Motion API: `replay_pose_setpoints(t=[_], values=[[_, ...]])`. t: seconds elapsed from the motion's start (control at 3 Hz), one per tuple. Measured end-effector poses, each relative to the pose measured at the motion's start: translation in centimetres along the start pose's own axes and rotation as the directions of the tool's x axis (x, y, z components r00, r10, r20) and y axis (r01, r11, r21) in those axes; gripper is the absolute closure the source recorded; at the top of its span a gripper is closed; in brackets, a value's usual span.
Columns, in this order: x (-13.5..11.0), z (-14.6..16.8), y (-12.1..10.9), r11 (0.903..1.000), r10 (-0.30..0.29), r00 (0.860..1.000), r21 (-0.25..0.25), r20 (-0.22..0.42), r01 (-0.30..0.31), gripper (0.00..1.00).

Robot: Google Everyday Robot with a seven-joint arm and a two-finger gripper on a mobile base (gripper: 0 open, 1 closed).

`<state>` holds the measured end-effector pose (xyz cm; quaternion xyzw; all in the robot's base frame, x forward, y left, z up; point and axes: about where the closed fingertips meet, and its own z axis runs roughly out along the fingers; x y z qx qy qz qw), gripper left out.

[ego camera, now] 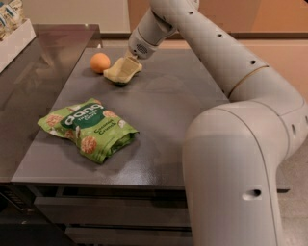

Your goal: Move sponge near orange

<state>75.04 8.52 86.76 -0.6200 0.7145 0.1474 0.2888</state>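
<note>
In the upper left of the frame, we see the pincer (129, 61) letting go of the sponge (121, 72), whose long axis slants down-left, low over the table (159, 110). The orange (100, 62) sits just left of it; we judge only moving away remains

The green snack bag (89, 129), lower left of the frame, carries the white brand word "dang" on a dark green panel (the smaller lines beneath it cannot be read). Printing on the packets (9, 14) at upper left is illegible. The gripper (129, 58), upper centre, releases the sponge (122, 71) beside the orange (99, 62).
</note>
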Motion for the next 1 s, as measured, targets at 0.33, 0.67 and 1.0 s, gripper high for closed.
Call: replay_pose_setpoints(t=[0.33, 0.67, 1.0], values=[[0.01, 0.38, 0.12, 1.0000, 0.000, 1.000, -0.006, -0.002, 0.000, 0.13], [0.01, 0.76, 0.22, 0.9999, 0.000, 1.000, -0.011, -0.004, 0.000, 0.00], [0.01, 0.77, 0.22, 0.9999, 0.000, 1.000, -0.011, -0.004, 0.000, 0.00]])
